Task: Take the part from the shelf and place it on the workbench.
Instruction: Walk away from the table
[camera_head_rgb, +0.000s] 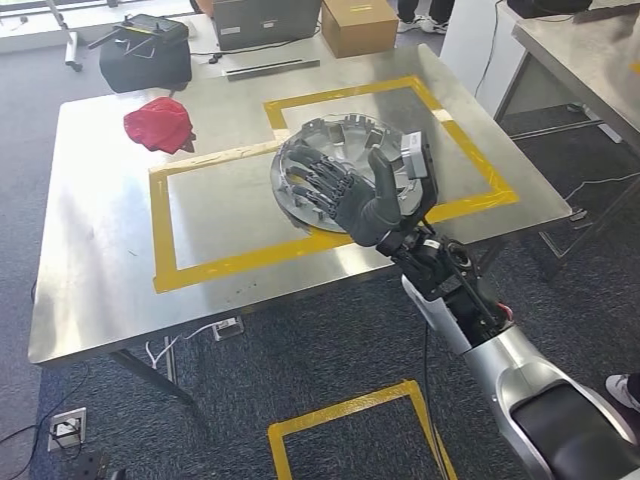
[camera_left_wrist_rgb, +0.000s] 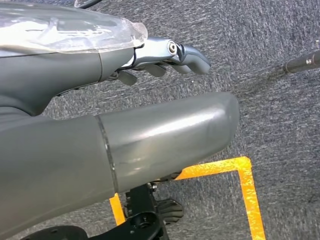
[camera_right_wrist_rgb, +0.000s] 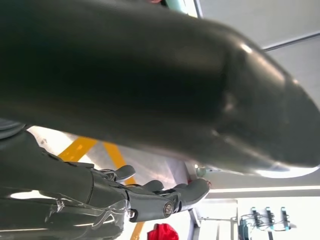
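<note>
The part (camera_head_rgb: 343, 170), a round silver wheel-cover-like disc, lies flat on the workbench (camera_head_rgb: 98, 270), straddling the yellow tape lines where two taped rectangles meet, right of the bench's centre. The right hand (camera_head_rgb: 343, 195) is stretched out over the part's near edge, palm turned sideways, fingers spread and straight, pointing to about 10 o'clock; it holds nothing, and whether it touches the part I cannot tell. In the left wrist view the left hand (camera_left_wrist_rgb: 166, 55) hangs over grey carpet beside a yellow floor mark (camera_left_wrist_rgb: 245, 185), fingers slightly curled and close together, gripping nothing. At 10 o'clock from the part a red cloth (camera_head_rgb: 160, 123) sits on the bench. Beyond the far edge stand a black bag (camera_head_rgb: 145, 52) and a cardboard box (camera_head_rgb: 359, 24).
</note>
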